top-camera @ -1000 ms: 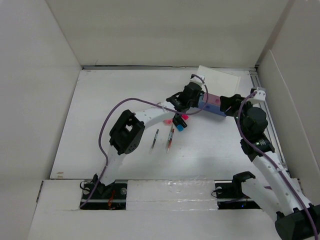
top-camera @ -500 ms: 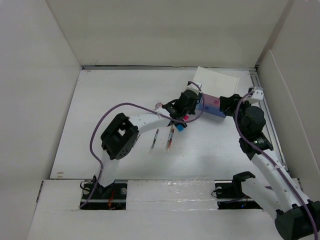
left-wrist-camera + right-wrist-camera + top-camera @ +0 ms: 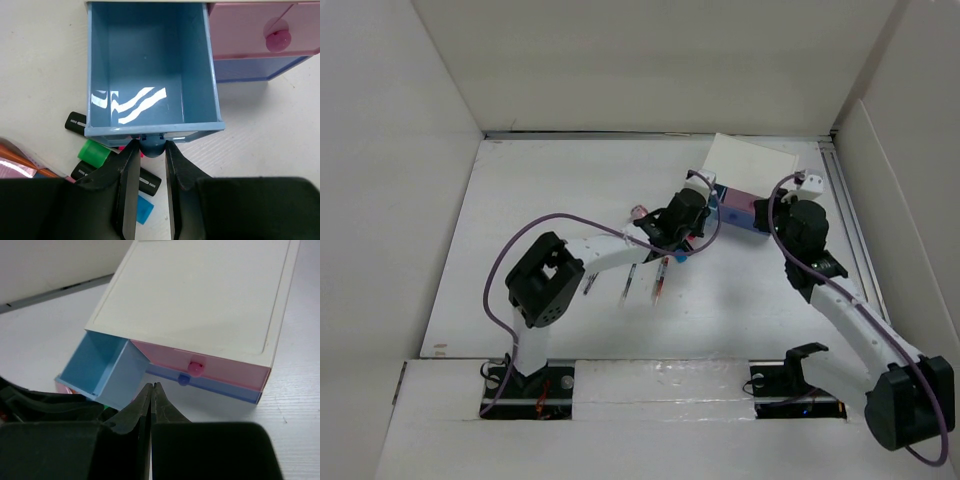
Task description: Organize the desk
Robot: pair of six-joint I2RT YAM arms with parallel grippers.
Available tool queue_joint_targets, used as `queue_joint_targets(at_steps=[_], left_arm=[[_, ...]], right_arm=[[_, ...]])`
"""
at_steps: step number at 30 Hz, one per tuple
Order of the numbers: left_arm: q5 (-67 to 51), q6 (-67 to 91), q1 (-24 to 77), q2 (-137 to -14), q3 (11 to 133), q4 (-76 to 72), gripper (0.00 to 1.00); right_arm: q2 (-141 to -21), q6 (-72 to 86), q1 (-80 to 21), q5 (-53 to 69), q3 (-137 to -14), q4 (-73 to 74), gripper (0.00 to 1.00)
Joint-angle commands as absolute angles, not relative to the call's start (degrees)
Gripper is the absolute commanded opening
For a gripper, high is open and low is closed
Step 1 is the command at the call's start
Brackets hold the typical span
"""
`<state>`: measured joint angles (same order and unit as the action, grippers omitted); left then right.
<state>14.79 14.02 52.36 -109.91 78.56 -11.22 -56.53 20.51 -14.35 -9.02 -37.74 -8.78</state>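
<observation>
Counter (image 3: 540, 210): matte-white tabletop that fills the workspace floor. It is walled by white panels, and both arm bases sit at its near edge. The drawer box rests on its far-right part.

Drawer box (image 3: 200, 305): white-topped unit lying flat near the far-right corner, drawer fronts turned toward the arms.

Blue drawer (image 3: 150, 75): extended out of the box at one end of its front. The glossy interior is visible from above.

Pink drawer (image 3: 250, 27): seated flush in the box beside the blue drawer, with a pink knob (image 3: 278, 41) on its front. A bluish drawer (image 3: 220, 387) sits directly under it, also flush.

Left pincer (image 3: 150, 150): narrow. Both fingers are clamped on the round blue knob (image 3: 151, 144) at the centre of the blue drawer's front.

Right pincer (image 3: 151, 387): fingers pressed together tip to tip, gripping nothing. It hovers near the box front, apart from it and pointed toward it.

Markers (image 3: 77, 121): several black-bodied units lie on the counter under and beside the blue drawer's front. One carries a green cap (image 3: 93, 153).

Pens (image 3: 660, 283): at least three lie roughly parallel, nearer the arm bases and apart from the box.
</observation>
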Motion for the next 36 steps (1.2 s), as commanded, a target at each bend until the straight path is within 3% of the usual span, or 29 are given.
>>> queue_joint_targets(at_steps=[1,8,36], left_arm=[[15.0,14.1,52.9,-105.3,77.4,-13.3,0.00],[14.2,14.6,53.4,-104.3,75.2,-14.6,0.00],[18.3,15.4,56.2,-102.4,72.9,-12.6,0.00]], right_arm=[[-61.3,20.0,-13.0,-8.4,-39.9,-13.1,0.00],[-67.1,20.1,-12.5,-4.1,-41.6,-14.4,0.00],[-68.7,19.7,-11.4,-4.2,-42.5,-14.8,0.00]])
